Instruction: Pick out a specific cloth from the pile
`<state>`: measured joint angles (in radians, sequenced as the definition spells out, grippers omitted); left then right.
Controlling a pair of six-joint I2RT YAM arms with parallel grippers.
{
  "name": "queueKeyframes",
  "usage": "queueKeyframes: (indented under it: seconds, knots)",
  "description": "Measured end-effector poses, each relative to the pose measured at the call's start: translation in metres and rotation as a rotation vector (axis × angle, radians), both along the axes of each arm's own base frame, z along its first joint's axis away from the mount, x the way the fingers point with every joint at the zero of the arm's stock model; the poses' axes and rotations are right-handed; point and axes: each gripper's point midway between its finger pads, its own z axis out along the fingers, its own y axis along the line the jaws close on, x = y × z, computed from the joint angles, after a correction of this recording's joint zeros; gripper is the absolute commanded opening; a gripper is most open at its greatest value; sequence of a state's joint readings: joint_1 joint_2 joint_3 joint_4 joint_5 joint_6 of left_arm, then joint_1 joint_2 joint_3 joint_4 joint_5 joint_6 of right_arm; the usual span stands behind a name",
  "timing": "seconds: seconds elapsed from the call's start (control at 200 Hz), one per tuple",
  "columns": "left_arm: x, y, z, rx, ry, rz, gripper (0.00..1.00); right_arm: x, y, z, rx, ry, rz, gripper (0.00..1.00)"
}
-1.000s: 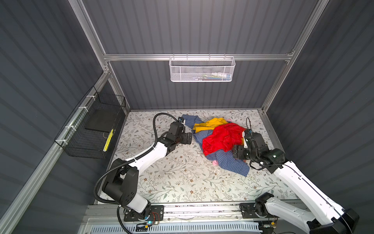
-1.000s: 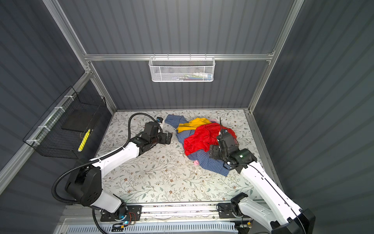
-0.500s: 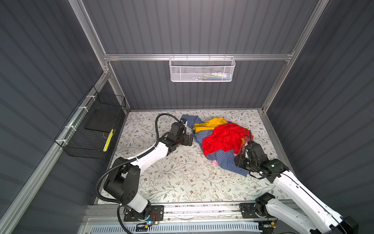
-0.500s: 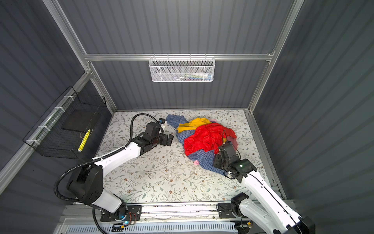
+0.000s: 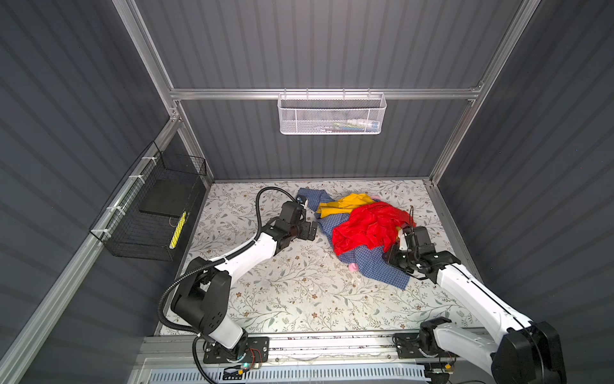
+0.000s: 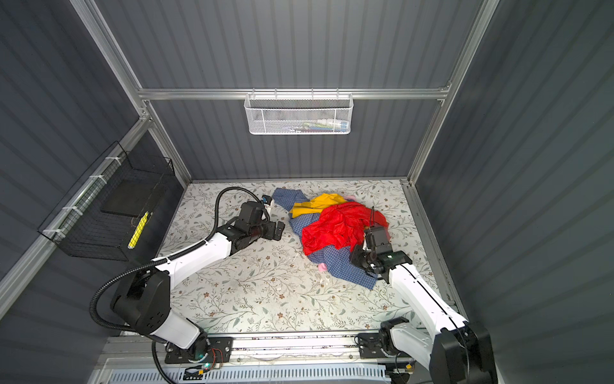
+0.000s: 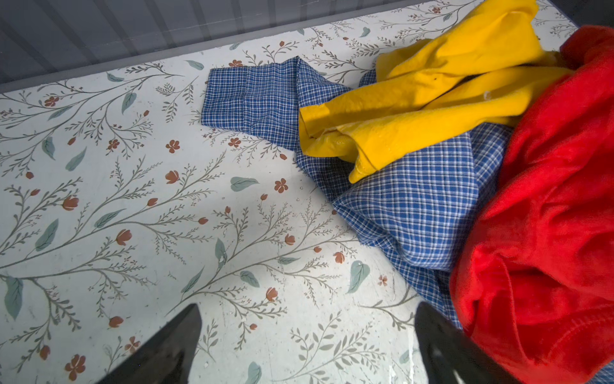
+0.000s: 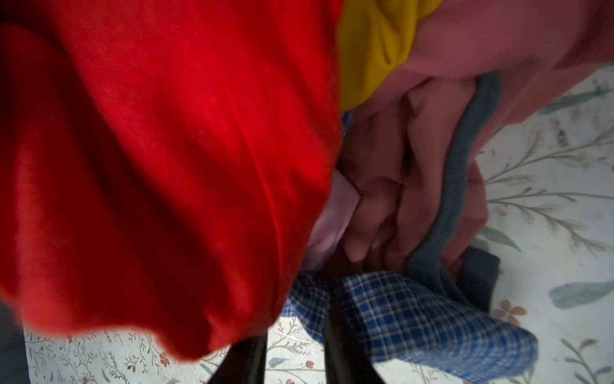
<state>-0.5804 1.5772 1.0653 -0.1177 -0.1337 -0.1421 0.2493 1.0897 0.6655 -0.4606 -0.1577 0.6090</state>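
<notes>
The right hand (image 8: pixel 295 345) sits at the edge of the pile (image 5: pixel 368 229), its 2 fingers (image 8: pixel 349 359) a slim gap apart with tips at the red garment's edge, in front of the blue checked shirt (image 8: pixel 415 316); whether they grip anything cannot be told. The cloth (image 8: pixel 332 212) shows as a pale pink strip just ahead of those fingers, wedged between the red garment (image 8: pixel 166 149) and the dusty-rose piece (image 8: pixel 415 159). The left hand (image 7: pixel 305 349) stands spread wide, empty, beside the pile.

Robotics lab booth: two robot arms (image 5: pixel 246 256) mounted at the front of a floral table (image 5: pixel 299 299), aluminium-framed grey walls (image 5: pixel 332 50) around it.
</notes>
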Motion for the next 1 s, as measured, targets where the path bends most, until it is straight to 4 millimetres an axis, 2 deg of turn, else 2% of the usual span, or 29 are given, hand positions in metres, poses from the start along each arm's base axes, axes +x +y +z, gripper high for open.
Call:
queueKeyframes:
  seconds: [0.28, 0.37, 0.555, 1.001]
  knots:
    - [0.000, 0.000, -0.002, 0.003, 0.005, 0.000, 1.00, 0.000, -0.008, -0.009, -0.003, 0.005, -0.025, 0.25]
    - [0.000, 0.000, -0.002, 0.003, 0.005, 0.000, 1.00, 0.000, -0.010, -0.010, 0.000, 0.007, -0.042, 0.26]
    - [0.000, 0.000, -0.002, 0.003, 0.005, 0.000, 1.00, 0.010, -0.014, -0.009, 0.017, -0.020, -0.072, 0.25]
    - [0.000, 0.000, -0.002, 0.003, 0.005, 0.000, 1.00, 0.026, -0.012, -0.027, 0.061, 0.016, -0.098, 0.24]
